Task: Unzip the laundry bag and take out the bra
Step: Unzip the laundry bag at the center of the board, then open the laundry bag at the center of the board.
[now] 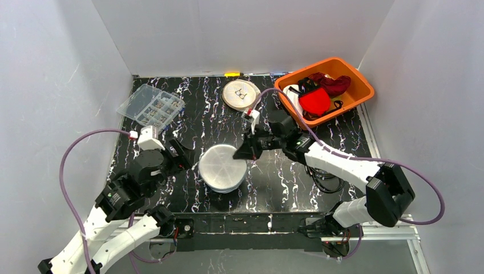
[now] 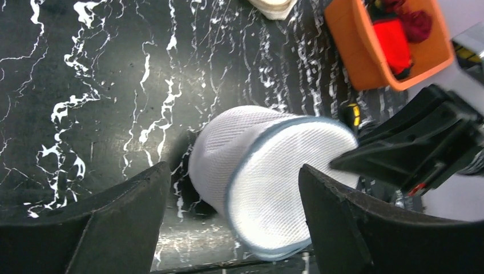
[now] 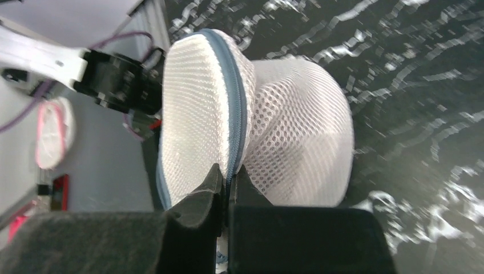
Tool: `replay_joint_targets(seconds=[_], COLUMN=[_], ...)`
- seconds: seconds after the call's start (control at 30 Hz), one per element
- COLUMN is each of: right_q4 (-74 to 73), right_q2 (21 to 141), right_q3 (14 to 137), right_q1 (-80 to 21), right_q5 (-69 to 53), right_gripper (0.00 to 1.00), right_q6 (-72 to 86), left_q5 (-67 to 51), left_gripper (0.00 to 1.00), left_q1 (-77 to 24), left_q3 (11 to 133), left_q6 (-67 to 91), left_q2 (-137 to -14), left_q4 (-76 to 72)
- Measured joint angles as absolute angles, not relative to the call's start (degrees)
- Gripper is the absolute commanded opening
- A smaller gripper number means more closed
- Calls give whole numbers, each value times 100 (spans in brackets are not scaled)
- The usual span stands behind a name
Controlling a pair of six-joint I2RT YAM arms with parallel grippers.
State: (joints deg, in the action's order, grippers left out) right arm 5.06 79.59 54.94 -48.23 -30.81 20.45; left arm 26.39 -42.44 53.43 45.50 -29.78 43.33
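The laundry bag (image 1: 222,167), a white mesh drum with a blue-grey zipper (image 3: 235,108) round its lid edge, hangs tilted over the middle of the black marbled table. My right gripper (image 3: 227,171) is shut on the zipper band at the bag's right rim, and it also shows from above (image 1: 242,153). To the bag's left, my left gripper (image 1: 180,154) stands open. Its fingers (image 2: 131,205) are wide apart with the bag (image 2: 268,177) just beyond them, not touching. The bra is hidden.
An orange bin (image 1: 358,77) with red and dark garments sits at the back right. A clear compartment box (image 1: 151,105) lies at the back left and a round flat disc (image 1: 241,94) at the back middle. White walls close in three sides.
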Motion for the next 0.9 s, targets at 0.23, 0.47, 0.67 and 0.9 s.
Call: replay_joint_targets(seconds=[0.23,0.47,0.67,0.9], right_q4=[161,-91,-681,-1846], right_q2=[7959,7935,7389,6499], right_q3=[4508,4403,4445,5461], right_q1=[-3852,-3903,-3911,-4604], right_q5=[-3452,-3277,-2410,-386], right_gripper=[1,60,94,95], right_q6=[1304,1142,1212,1105], left_q5=[1990,1194,1146,1326], left_gripper=[85,85,85,84], left_q1=[-4244,-4244,-4244,-4244], left_q3=[3795,3044,3153,3197], left_q6=[4239,4213,4222,4375], left_q2=[-2921,-2910,-3247,-3262], left_q4=[3579,2665,2443,2521])
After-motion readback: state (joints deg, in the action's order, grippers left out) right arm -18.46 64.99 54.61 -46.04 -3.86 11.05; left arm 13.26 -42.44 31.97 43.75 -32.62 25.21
